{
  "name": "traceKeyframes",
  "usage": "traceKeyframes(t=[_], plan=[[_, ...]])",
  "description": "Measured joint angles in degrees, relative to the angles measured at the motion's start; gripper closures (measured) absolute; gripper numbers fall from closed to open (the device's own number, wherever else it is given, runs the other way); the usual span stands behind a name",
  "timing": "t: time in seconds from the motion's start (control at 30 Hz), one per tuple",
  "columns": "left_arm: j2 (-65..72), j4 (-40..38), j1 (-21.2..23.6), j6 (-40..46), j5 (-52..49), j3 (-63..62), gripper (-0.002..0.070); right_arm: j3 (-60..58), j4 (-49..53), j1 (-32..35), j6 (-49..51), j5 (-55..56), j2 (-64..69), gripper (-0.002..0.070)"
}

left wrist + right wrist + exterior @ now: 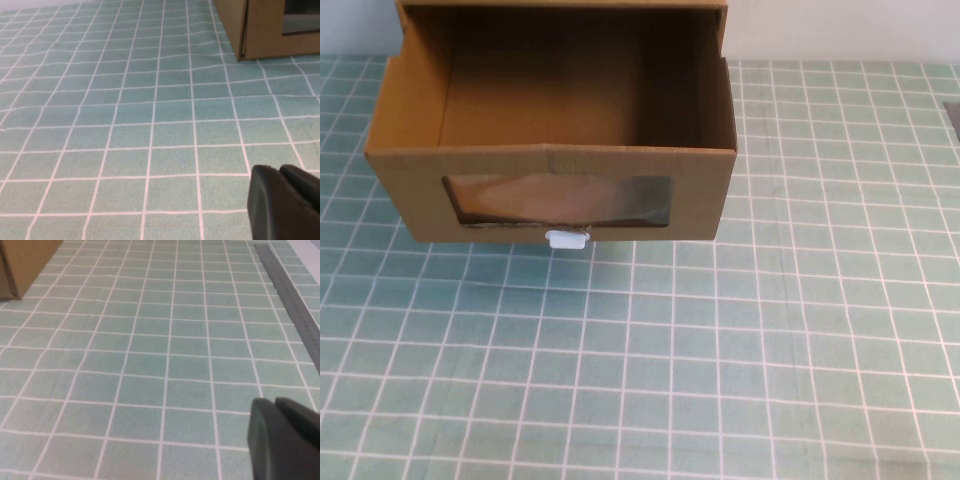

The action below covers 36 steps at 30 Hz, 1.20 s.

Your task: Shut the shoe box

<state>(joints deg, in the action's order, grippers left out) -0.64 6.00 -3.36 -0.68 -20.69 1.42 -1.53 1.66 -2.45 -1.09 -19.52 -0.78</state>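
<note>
The shoe box (555, 160) is a brown cardboard drawer pulled out of its sleeve at the back of the table. Its front has a clear window (558, 200) with a small white pull tab (566, 239) below it, and the drawer is empty. In the left wrist view a corner of the shoe box (265, 27) shows far from my left gripper (279, 172), which is shut on nothing over the mat. A side of the shoe box (25, 262) also shows in the right wrist view, well away from my right gripper (274, 404), which is shut and empty. Neither gripper appears in the high view.
A green mat with a white grid (720, 350) covers the table. A grey metal ruler (292, 300) lies along the mat's right side, its end just showing in the high view (952, 110).
</note>
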Motion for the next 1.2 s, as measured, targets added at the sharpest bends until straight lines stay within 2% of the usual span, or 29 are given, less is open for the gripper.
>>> traceKeyframes(t=[0.47, 0.83, 1.2], plan=[[0.0, -0.4, 0.0, 0.0, 0.03, 0.0, 0.068, 0.0, 0.0, 0.0, 0.0, 0.23, 0.0, 0.069], [0.0, -2.47, 0.0, 0.0, 7.66, 0.11, 0.068, 0.0, 0.0, 0.0, 0.0, 13.08, 0.0, 0.069], [0.0, -2.47, 0.0, 0.0, 2.28, 0.11, 0.068, 0.0, 0.0, 0.0, 0.0, 13.96, 0.0, 0.069]])
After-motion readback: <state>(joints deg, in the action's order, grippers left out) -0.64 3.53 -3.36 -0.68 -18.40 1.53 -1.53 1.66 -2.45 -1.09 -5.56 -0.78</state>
